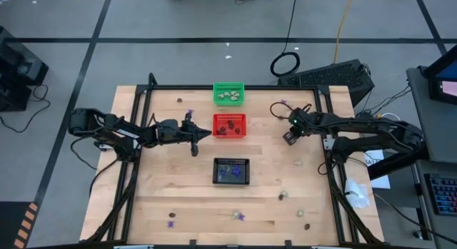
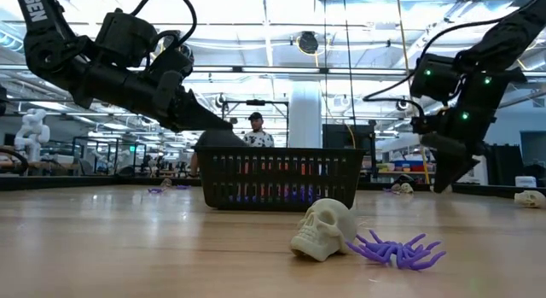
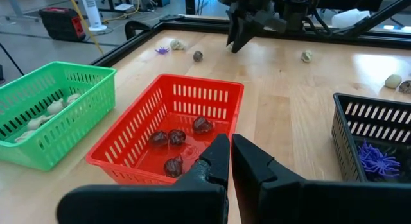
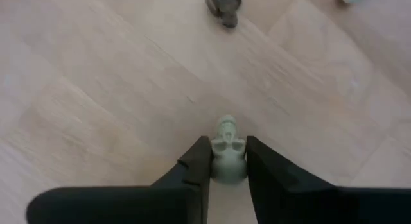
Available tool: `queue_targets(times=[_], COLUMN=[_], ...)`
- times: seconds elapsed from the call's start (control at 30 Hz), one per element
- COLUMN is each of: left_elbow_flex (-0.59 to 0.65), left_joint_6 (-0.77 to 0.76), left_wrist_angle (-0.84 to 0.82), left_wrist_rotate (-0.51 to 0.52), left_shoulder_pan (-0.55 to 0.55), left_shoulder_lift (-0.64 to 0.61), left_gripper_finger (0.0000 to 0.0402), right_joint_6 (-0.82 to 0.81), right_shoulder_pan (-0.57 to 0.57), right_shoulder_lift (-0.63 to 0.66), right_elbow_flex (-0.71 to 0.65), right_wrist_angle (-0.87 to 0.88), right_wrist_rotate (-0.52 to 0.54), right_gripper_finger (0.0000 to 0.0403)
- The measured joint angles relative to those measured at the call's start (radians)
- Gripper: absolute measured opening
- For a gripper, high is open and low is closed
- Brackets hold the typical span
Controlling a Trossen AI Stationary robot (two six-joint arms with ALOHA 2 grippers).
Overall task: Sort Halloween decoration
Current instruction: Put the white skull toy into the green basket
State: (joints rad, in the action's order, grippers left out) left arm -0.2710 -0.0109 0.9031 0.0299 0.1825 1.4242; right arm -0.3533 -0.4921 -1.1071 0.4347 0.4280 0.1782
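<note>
Tiny trinkets lie scattered on the wooden table: a cream skull [image 2: 322,230] and a purple spider [image 2: 397,249] near the near edge, and others along the right side [image 1: 298,162]. The green basket [image 1: 228,94] holds cream pieces, the red basket [image 1: 229,125] dark brown ones [image 3: 176,137], and the black basket [image 1: 232,170] purple ones. My left gripper [image 3: 230,153] hovers at the red basket's left edge, shut and empty. My right gripper [image 4: 228,156] is right of the red basket, shut on a small cream skull [image 4: 227,147]. My right gripper pinches the cream skull by its two sides [image 4: 226,161] between the two fingers, which come from above and point down. The skull's face end [image 4: 226,129] sticks out past the fingertips. Whether it is lifted clear of the table, I cannot tell.
A dark brown trinket [image 4: 223,6] lies on the table just beyond the right gripper. Several loose trinkets lie near the near edge [image 1: 239,217] and purple ones near the far corners [image 1: 190,111]. A black frame [image 1: 143,135] borders the table. A person [image 2: 256,131] stands in the room behind.
</note>
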Motion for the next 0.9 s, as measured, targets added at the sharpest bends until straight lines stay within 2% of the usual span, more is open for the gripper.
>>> queue_targets(times=[0.13, 0.33, 0.47, 0.67, 0.83, 0.9], left_elbow_flex=[0.0, 0.0, 0.0, 0.0, 0.0, 0.0], left_joint_6=[0.0, 0.0, 0.0, 0.0, 0.017, 0.017], left_wrist_angle=[0.0, 0.0, 0.001, 0.002, 0.004, 0.003], left_wrist_rotate=[0.0, 0.0, 0.0, 0.0, 0.0, 0.0], left_shoulder_pan=[0.0, 0.0, 0.0, 0.0, 0.0, 0.0], left_shoulder_lift=[0.0, 0.0, 0.0, 0.0, 0.0, 0.0], left_gripper_finger=[0.0012, 0.0012, 0.0012, 0.0012, 0.0012, 0.0012], right_joint_6=[-0.002, 0.025, 0.057, 0.157, 0.243, 0.274], right_shoulder_pan=[0.033, 0.076, 0.089, 0.081, 0.041, 0.025], right_shoulder_lift=[0.007, 0.002, -0.048, -0.211, -0.399, -0.479], right_elbow_flex=[0.041, 0.124, 0.224, 0.437, 0.65, 0.752], right_wrist_angle=[-0.02, -0.132, -0.153, -0.159, -0.134, -0.096], right_wrist_rotate=[-0.047, -0.051, -0.051, -0.058, -0.171, -0.184], right_gripper_finger=[0.006, 0.006, 0.0059, 0.0059, 0.0059, 0.006])
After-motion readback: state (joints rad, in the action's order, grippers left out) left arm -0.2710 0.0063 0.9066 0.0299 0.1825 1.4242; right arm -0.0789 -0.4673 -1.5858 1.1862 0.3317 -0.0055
